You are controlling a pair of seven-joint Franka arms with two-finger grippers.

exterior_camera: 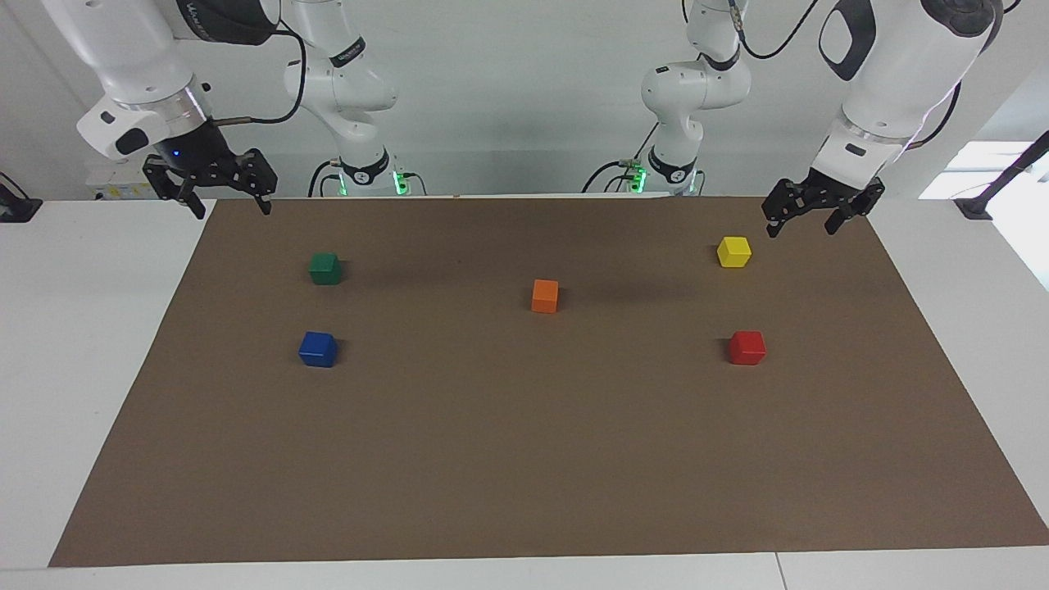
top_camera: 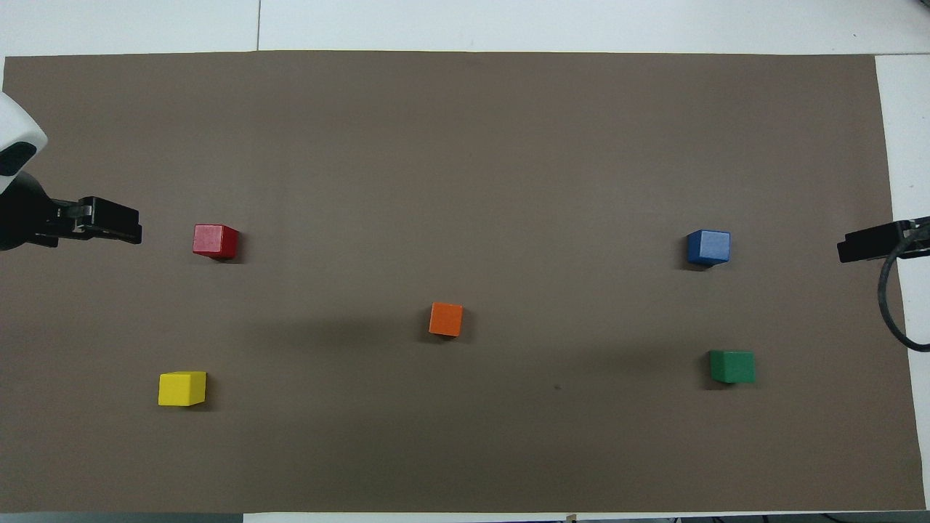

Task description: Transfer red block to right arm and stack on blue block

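A matt brown paper-like sheet (exterior_camera: 524,459) covers the smooth white table (exterior_camera: 74,344). The red block (exterior_camera: 747,347), blue block (exterior_camera: 318,349) and orange cube (exterior_camera: 545,296) at centre frame look painted, smooth, softly dull. At the upper corners, glossy white arm shells (exterior_camera: 901,74) meet matt black grippers.

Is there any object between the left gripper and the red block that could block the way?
Nothing visible does. The left gripper hangs open over the mat's edge, and the yellow block sits beside the route to the red block, not on it.
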